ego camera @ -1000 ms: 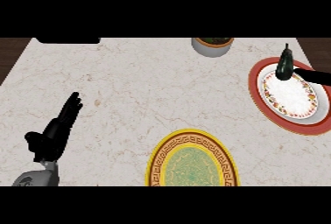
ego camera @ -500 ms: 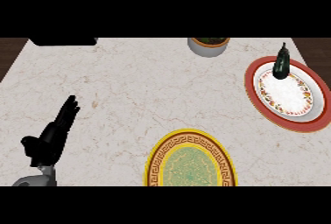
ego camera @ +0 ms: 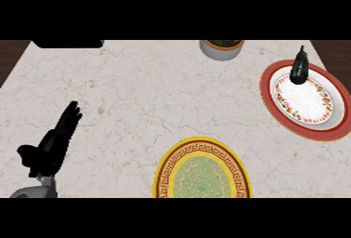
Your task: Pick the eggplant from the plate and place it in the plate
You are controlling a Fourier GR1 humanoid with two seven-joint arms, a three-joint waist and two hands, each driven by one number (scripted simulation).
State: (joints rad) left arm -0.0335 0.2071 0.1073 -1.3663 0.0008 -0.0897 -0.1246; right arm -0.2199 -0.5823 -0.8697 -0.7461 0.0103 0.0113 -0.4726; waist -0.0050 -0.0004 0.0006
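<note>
**Eggplant lying on the red plate, far across from the one hand in view**

You are looking at a single hand: the left hand [ego camera: 51, 148] is showing at the lower left of the head view, fingers straight and relaxed, grasping nothing. It is resting over bare counter [ego camera: 137, 93], likely parked there so it is not blocking the work area. The right hand is not showing at all, so you cannot judge its state.

The eggplant [ego camera: 299, 69] is lying on the far rim of the red plate [ego camera: 273, 104], well to the right of the left hand and farther from you than it. It is sitting stem end outward, partly over the rim, not centred on the plate.

The yellow plate [ego camera: 203, 171] is sitting to the right of the left hand and nearer than the red one, with nothing on it; judging by the task, it is probably the destination. So the eggplant is not lying there now.

A pot [ego camera: 222, 47] is standing at the far edge, well beyond the hand.

Count: one eggplant, two plates, one pot, one hand visible.
</note>
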